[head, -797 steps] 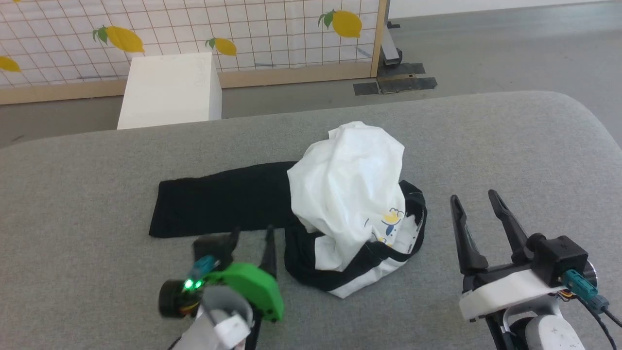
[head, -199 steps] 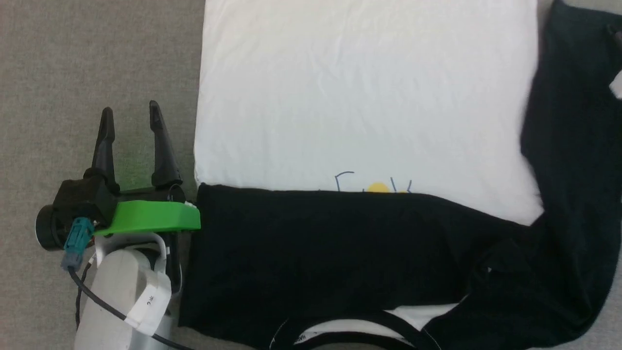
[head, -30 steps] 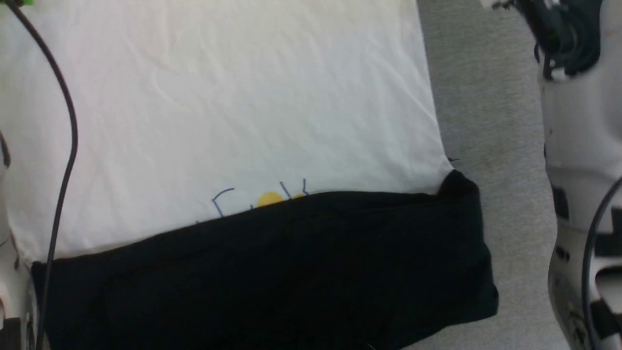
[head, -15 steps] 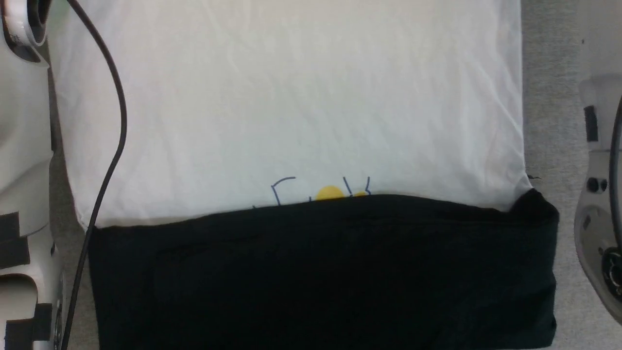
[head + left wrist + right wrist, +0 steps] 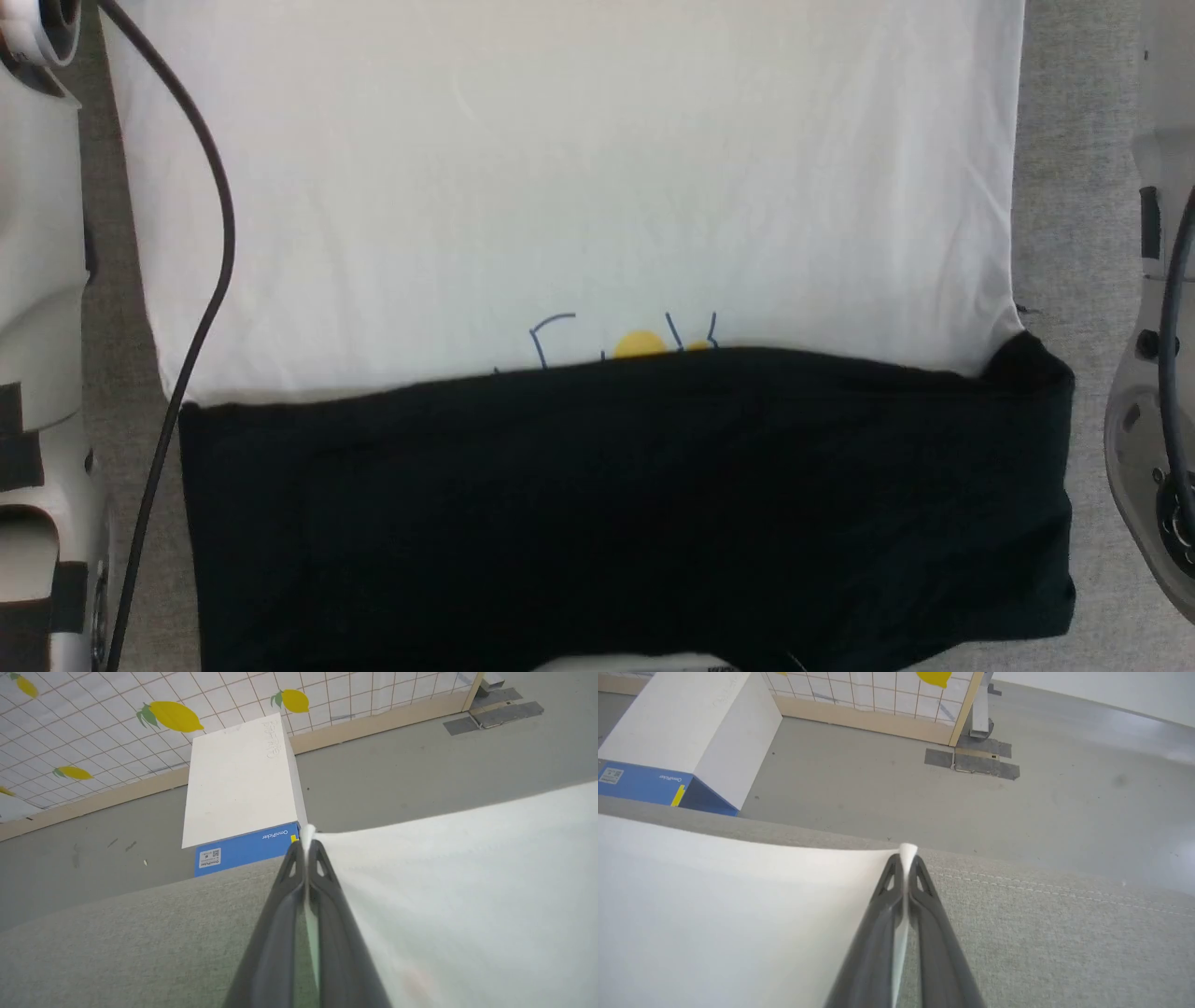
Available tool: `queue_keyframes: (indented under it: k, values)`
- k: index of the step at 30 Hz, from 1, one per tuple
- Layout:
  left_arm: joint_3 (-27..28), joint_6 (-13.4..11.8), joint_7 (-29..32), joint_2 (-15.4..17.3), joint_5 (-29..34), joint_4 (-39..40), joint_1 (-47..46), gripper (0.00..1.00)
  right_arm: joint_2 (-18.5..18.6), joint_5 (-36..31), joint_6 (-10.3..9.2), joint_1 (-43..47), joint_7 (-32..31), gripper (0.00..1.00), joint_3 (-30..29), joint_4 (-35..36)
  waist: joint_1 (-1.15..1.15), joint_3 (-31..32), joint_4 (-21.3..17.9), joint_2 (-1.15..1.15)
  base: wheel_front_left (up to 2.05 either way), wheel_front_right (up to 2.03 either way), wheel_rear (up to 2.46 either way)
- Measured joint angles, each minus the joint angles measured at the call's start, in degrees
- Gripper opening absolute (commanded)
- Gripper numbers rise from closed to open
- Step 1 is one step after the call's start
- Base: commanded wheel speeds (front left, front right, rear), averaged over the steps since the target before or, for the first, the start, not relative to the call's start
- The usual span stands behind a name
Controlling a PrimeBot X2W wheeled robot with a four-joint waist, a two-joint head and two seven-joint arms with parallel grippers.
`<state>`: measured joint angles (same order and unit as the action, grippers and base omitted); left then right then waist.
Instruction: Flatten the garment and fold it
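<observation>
The garment point(image 5: 579, 187) lies spread on the grey padded surface point(image 5: 1046, 187). In the head view its white body fills the top and middle of the frame, smooth apart from a few faint creases. The black sleeves point(image 5: 625, 504) are folded in across it as one dark band along the bottom. The yellow-and-blue chest print point(image 5: 639, 343) just peeks out above that band's upper edge, near the middle.

By my reckoning the flattening is done and the sleeves are already in. What's left looks like the main fold, bringing the far hem over toward the collar end.

The arms seem set up for that. In the left wrist view, the left gripper point(image 5: 307, 845) is closed tight at mid-frame on a corner of the white cloth point(image 5: 467, 882), and a small tuft pokes out past the tips. In the right wrist view, the right gripper point(image 5: 906, 858) is likewise clamped on the opposite corner of the cloth point(image 5: 738, 905). The hem between them looks pulled fairly straight. It is lifted a little clear of the surface.

Pale forearms run down the left edge point(image 5: 37, 233) and the right edge point(image 5: 1158, 373) of the head view.

The only container about is a white box with a blue end point(image 5: 238, 779). It stands on the floor point(image 5: 397, 774) beyond the padded surface, in front of a lemon-patterned panel point(image 5: 93, 718). It is closed, so I can't tell what it holds.
</observation>
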<state>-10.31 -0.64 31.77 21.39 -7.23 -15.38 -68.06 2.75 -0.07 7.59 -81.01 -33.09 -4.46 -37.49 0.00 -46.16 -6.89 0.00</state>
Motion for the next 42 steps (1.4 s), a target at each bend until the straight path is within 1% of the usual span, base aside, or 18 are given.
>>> queue_keyframes:
  k: [4,6,9,13,16,20,24,28,31,35,38,42]
  values:
    - [0.2,-0.3,-5.7,0.1,0.7,-2.2,-0.4,0.0,0.0,0.2,0.0,0.4,5.8,0.0,0.5,-0.2,0.0,1.4,-0.1,0.0,0.0,0.0,0.0]
    - [0.6,-0.3,-8.0,0.1,0.5,-3.2,-0.2,0.0,0.0,1.5,0.0,1.1,8.5,0.0,1.3,-0.3,0.0,2.4,-0.2,0.0,0.0,0.0,0.0]
    - [1.9,0.0,-12.7,-0.2,-2.2,-3.3,1.5,0.0,0.1,4.3,0.0,3.8,12.6,0.0,3.6,0.0,0.0,4.3,-0.2,0.0,0.0,0.0,0.0]
    - [4.0,0.6,-18.5,-0.5,-5.6,-0.7,9.7,0.0,1.3,8.8,0.0,10.2,17.5,0.0,7.4,3.0,0.0,7.8,-0.2,0.0,0.0,0.0,0.0]
    - [5.3,0.8,-21.7,-0.9,-7.7,3.5,17.7,0.0,3.8,12.6,0.0,15.9,20.5,0.0,10.5,7.5,-0.01,10.8,0.0,0.0,0.0,0.0,0.0]
    - [7.1,0.5,-24.8,-2.4,-10.9,11.0,29.3,0.0,7.8,16.6,0.0,25.1,22.0,0.0,13.2,15.5,-0.01,15.4,0.3,0.0,0.0,0.0,0.0]
    - [7.8,-0.9,-26.4,-4.3,-12.7,18.0,41.5,0.0,10.8,18.9,0.0,36.7,21.7,0.0,13.1,23.8,-0.01,20.1,0.9,0.0,0.0,0.0,0.0]
    - [7.4,-1.8,-26.6,-5.7,-13.5,22.3,52.6,0.0,11.2,19.7,0.0,49.0,19.2,0.0,9.9,30.9,-0.01,24.8,1.6,0.0,0.0,0.0,0.0]
    - [7.2,-2.1,-26.6,-7.3,-15.2,24.0,59.4,0.0,10.3,19.7,0.01,57.9,16.5,0.0,6.5,35.4,-0.01,28.0,2.3,0.0,0.0,0.0,0.0]
    - [6.7,-2.5,-26.8,-9.7,-17.7,24.5,66.5,0.0,7.6,19.6,0.01,69.0,12.1,0.0,2.3,40.8,-0.01,31.7,3.5,0.0,0.0,0.0,0.0]
    - [6.4,-2.5,-26.9,-10.7,-19.3,23.6,70.8,0.0,5.8,18.0,0.01,75.2,8.7,0.0,-0.1,43.8,-0.01,34.0,4.5,0.0,0.0,0.0,0.0]
    - [5.9,-2.1,-27.7,-11.2,-20.4,21.1,75.3,0.0,3.6,16.9,0.01,81.6,4.8,0.0,-1.9,45.8,-0.01,36.4,5.6,0.0,0.0,0.0,0.0]
